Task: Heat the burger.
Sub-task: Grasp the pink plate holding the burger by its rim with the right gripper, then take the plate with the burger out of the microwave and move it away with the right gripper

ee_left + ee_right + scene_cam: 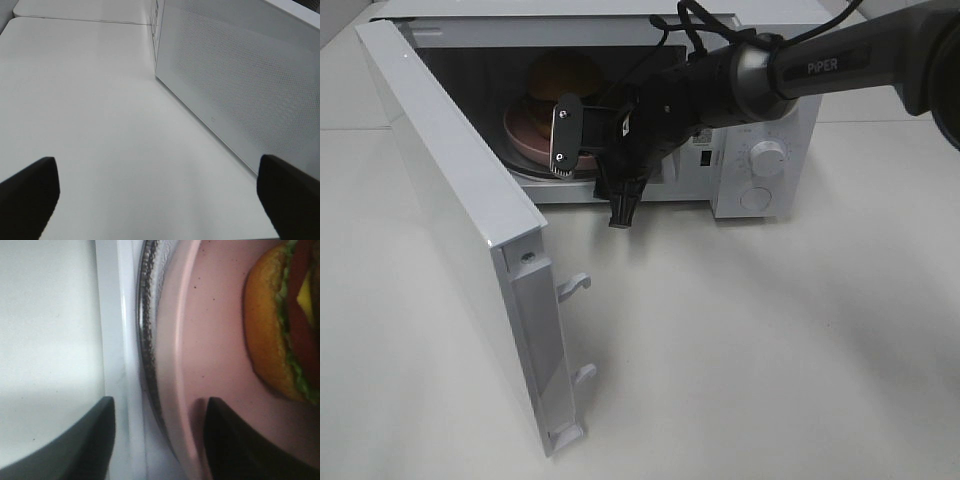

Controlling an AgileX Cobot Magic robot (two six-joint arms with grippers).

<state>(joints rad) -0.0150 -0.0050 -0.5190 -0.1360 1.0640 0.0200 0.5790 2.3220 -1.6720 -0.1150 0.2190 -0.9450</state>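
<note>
The burger (563, 72) sits on a pink plate (525, 130) inside the open microwave (775, 120). In the right wrist view the burger (270, 335) shows its golden bun, lettuce, tomato and cheese on the pink plate (215, 340). My right gripper (590, 190) reaches into the oven's mouth. It (160, 440) is open, its fingers astride the plate's near rim with a wide gap, one above the plate and one outside it. My left gripper (160, 200) is open and empty over the table beside the microwave door (240, 85).
The microwave door (450, 190) swings far out to the left, its latch hooks (575, 285) sticking out to the right. A glass turntable (147, 340) lies under the plate. The control panel with two knobs (768, 152) is on the oven's right side.
</note>
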